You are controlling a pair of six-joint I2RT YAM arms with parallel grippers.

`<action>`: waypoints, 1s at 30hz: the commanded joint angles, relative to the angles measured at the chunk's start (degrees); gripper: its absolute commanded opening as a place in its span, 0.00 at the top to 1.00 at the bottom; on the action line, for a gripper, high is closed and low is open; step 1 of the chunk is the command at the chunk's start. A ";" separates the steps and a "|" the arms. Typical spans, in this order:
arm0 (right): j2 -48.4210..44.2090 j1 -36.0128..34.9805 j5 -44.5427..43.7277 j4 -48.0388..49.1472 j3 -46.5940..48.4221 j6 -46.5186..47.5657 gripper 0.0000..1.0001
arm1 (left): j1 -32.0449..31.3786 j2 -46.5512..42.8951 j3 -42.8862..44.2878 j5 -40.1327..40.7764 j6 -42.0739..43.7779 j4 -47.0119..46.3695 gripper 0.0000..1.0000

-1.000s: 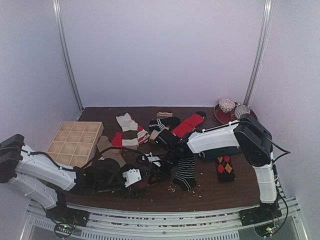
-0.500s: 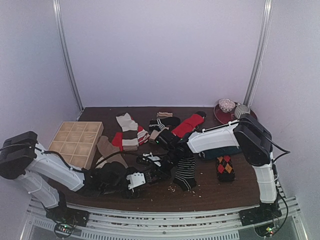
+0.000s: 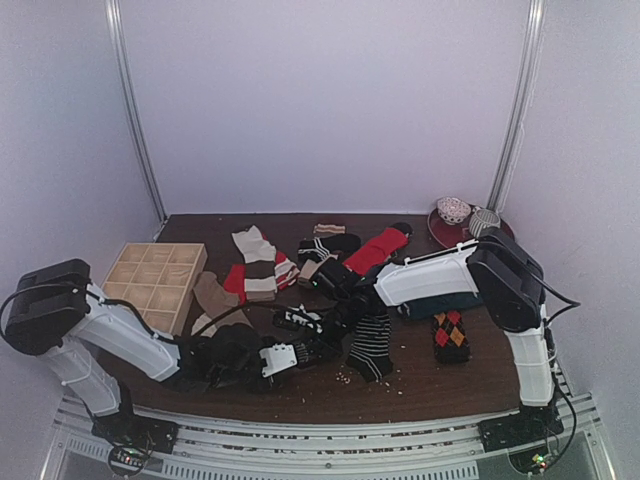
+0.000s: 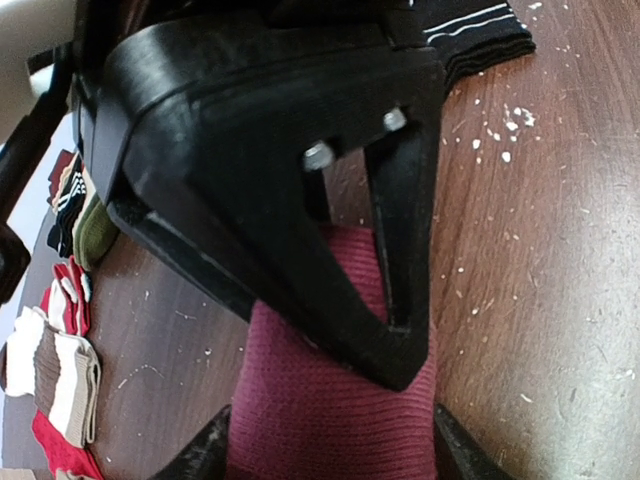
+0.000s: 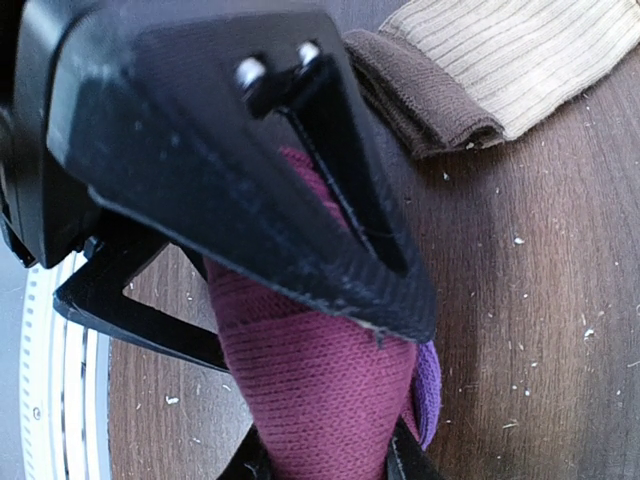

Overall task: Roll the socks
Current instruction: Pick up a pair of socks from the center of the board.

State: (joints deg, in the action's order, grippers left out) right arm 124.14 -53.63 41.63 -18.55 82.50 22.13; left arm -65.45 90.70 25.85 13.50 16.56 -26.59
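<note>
Moved rightward since a second ago, the left gripper [image 4: 330,458] is pinched on the magenta sock [image 4: 325,395] at mid-table [image 4: 545,260]. The same sock is clamped by the right gripper [image 5: 325,462]. It is flanked by a striped sock [image 3: 372,340] and a tan sock [image 5: 510,50].

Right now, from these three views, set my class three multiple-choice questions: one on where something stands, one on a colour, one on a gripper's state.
1. Where on the table is the wooden tray? A far right corner; B left side; C centre front.
2. What colour is the sock in the right gripper? A yellow; B white; C magenta-purple.
3. The left gripper is: A shut on the sock; B open over the tray; C out of view.

Key: B, the top view shows it at the left edge; C, the right wrist view shows that fabric in its grip; A, the left wrist view shows the sock pinched in it.
</note>
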 commanded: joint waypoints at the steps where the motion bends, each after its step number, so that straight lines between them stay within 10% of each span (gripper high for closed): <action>1: 8.11 0.18 -10.72 -17.11 -5.91 -0.07 0.77 | 0.76 1.55 1.27 1.03 -2.10 -1.97 0.45; 10: 8.10 0.18 -10.43 -17.40 -5.77 0.19 0.77 | 0.75 6.18 3.56 -0.12 -5.65 1.46 0.67; 16: 7.89 0.17 -10.10 -17.36 -5.77 0.16 0.77 | 0.72 6.56 3.68 -0.95 -7.39 2.59 1.00; 20: 6.54 0.15 -9.12 -16.12 -5.97 -0.63 0.77 | 0.76 6.43 3.51 -3.07 -7.64 3.05 1.00; 27: -6.71 5.21 -6.39 1.02 -11.49 -12.98 0.59 | 0.76 3.97 1.77 0.13 -9.57 1.83 1.00; 30: -14.91 9.01 -5.95 10.35 -16.65 -19.42 0.36 | 0.96 0.47 -0.07 1.57 -10.41 0.30 1.00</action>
State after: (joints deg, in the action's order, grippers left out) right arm 116.40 -50.13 39.77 -13.19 72.71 13.37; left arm -65.39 94.04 28.58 12.14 8.88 -27.66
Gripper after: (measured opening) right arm 0.539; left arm 0.267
